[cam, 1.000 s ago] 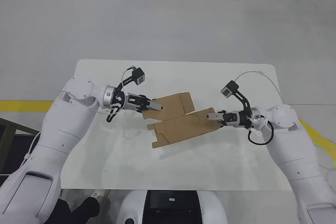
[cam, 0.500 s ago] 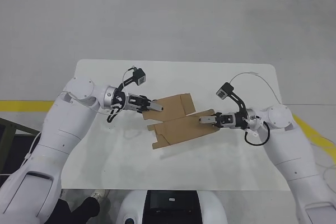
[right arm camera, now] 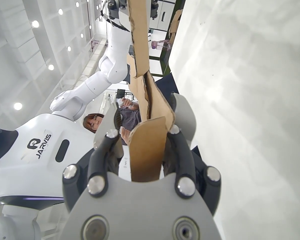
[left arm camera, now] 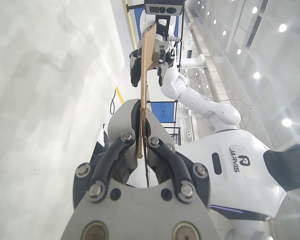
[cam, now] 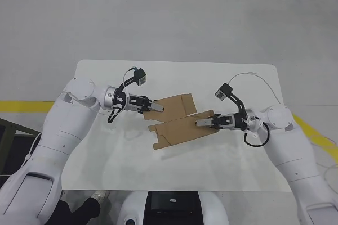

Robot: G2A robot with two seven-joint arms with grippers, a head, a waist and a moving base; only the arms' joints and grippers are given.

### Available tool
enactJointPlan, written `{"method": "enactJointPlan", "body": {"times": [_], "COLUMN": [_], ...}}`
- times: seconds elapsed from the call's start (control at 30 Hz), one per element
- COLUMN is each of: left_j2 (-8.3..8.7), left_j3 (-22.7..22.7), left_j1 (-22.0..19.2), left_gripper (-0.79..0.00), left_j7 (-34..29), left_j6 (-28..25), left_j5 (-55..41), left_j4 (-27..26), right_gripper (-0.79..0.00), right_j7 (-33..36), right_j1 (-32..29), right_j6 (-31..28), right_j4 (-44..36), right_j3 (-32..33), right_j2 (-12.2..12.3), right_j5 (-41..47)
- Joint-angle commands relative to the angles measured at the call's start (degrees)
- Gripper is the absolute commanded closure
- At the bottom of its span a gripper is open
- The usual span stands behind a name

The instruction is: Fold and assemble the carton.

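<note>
Carton (cam: 177,128) unmoved, right gripper (cam: 198,121) slid farther inward

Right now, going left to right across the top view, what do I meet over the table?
Left gripper, shut on the carton's left edge → flat brown cardboard carton → right gripper, open around the carton's right part.

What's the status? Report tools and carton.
Left tool shut on carton edge. Right tool open, straddling far end. Carton mostly flat, unassembled. Nothing blocking.
</note>
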Motion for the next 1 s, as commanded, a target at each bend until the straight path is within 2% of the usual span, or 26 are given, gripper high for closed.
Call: {"method": "enactJointPlan", "body": {"times": [0.0, 0.13, 0.43, 0.67, 0.7, 0.73, 0.77, 0.97], "left_j2": [0.0, 0.01, 0.02, 0.1, 0.12, 0.13, 0.16, 0.35], "left_j3": [-0.03, -0.07, -0.18, -0.55, -0.6, -0.66, -0.74, -1.7], "left_j1": [0.02, 0.04, 0.15, 0.37, 0.42, 0.48, 0.53, 0.96], "left_gripper": [0.0, 0.0, 0.0, 0.0, -0.212, -0.665, -0.785, -0.785], "left_j7": [-0.01, 0.01, 0.04, 0.17, 0.19, 0.13, 0.05, 0.4], "left_j6": [0.03, 0.05, 0.29, 0.12, 0.14, 0.13, 0.13, 0.38], "left_j5": [0.03, 0.1, 0.18, -0.01, 0.0, -0.09, -0.14, -1.21], "left_j4": [-0.03, -0.1, -0.23, -0.37, -0.42, -0.5, -0.54, -0.3], "right_gripper": [-0.296, -0.24, 0.0, 0.0, 0.0, 0.0, 0.0, 0.0], "right_j7": [0.07, -0.04, -0.51, -0.57, -0.54, -0.49, -0.64, -2.83], "right_j1": [0.03, 0.05, 0.15, 0.17, 0.18, 0.18, 0.18, -0.11], "right_j6": [-0.12, -0.15, -0.18, -0.3, -0.3, -0.31, -0.38, -0.2], "right_j4": [0.05, 0.11, 0.2, 0.19, 0.19, 0.22, 0.28, 0.2], "right_j3": [0.01, 0.04, -0.18, -0.34, -0.36, -0.38, -0.32, 0.31], "right_j2": [0.02, 0.1, 0.21, 0.24, 0.25, 0.25, 0.25, 0.43], "right_j5": [0.13, 0.07, -0.4, -0.04, 0.08, 0.25, 0.44, -0.09]}}
